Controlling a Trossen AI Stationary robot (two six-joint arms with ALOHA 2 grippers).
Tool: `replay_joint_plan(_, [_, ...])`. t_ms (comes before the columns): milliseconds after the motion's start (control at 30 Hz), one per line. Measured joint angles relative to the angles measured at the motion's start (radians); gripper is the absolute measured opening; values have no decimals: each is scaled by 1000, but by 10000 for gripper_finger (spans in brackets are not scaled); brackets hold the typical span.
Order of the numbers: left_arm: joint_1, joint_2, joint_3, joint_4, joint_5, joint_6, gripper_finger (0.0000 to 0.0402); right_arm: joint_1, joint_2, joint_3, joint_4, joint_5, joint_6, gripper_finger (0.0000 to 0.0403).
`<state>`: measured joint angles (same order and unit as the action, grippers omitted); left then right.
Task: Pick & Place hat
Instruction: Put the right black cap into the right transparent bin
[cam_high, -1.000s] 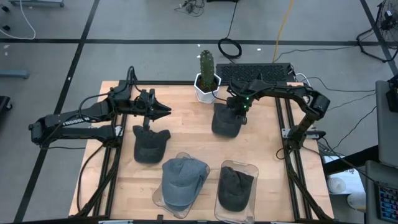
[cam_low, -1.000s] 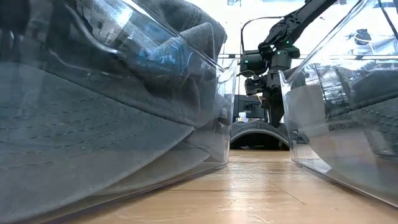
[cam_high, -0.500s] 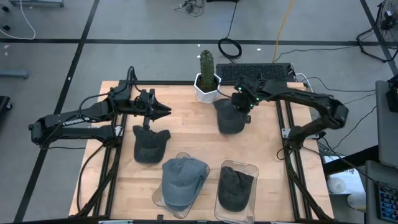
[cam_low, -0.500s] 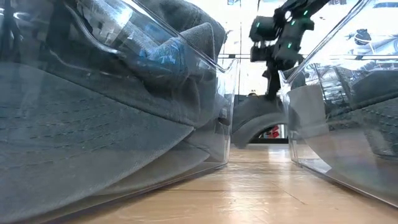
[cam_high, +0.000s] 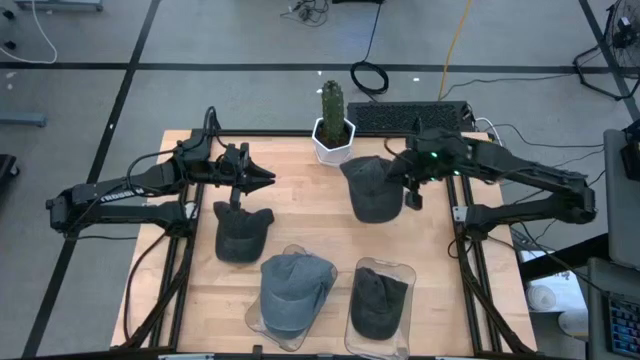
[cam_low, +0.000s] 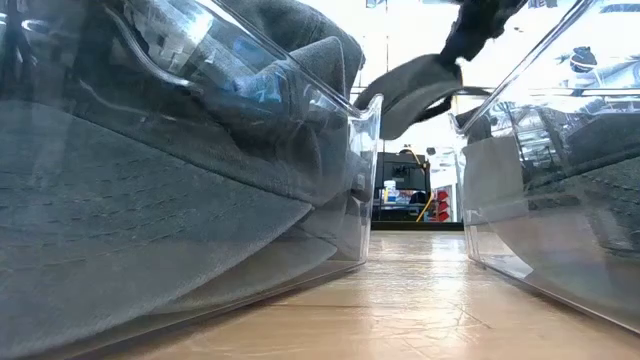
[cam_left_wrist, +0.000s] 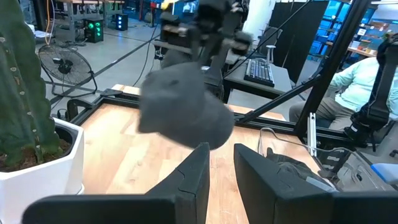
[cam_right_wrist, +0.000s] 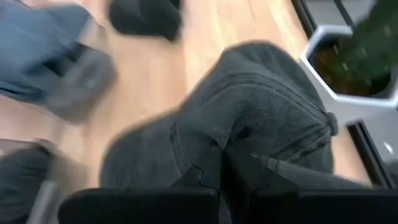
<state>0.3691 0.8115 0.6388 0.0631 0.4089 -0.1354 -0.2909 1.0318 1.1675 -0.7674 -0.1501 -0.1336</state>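
While the dark grey hat (cam_high: 373, 189) is hanging clear of the table (cam_high: 300, 195) near the back edge, just beside the white cactus pot (cam_high: 331, 141), the right gripper (cam_high: 412, 187) is pinching it with its fingers closed tight on the fabric, as the right wrist view shows. Seen from the low view, the hat (cam_low: 412, 90) is dangling above the wood. Another dark hat (cam_high: 241, 232) is lying flat on the left side. Toward the front, a blue-grey hat (cam_high: 294, 287) and a dark one (cam_high: 379, 300) are sitting in clear bins. Over the left side, the left gripper (cam_high: 262, 177) is hovering, its fingers (cam_left_wrist: 194, 171) standing slightly apart and holding nothing.
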Motion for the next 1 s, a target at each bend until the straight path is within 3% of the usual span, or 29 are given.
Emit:
replay_joint_plan(100, [0, 0, 0, 0, 0, 0, 81, 85, -60, 0, 30, 6, 58, 0])
replay_joint_plan(233, [0, 0, 0, 0, 0, 0, 81, 230, -134, 0, 41, 91, 144, 0])
replay_joint_plan(433, [0, 0, 0, 0, 0, 0, 81, 520, -183, 0, 28, 353, 305, 0])
replay_joint_plan(767, [0, 0, 0, 0, 0, 0, 81, 1069, -88, -1, 102, 761, 472, 0])
replay_joint_plan(1000, [0, 0, 0, 0, 0, 0, 81, 1305, 59, -1, 191, 1052, 689, 0])
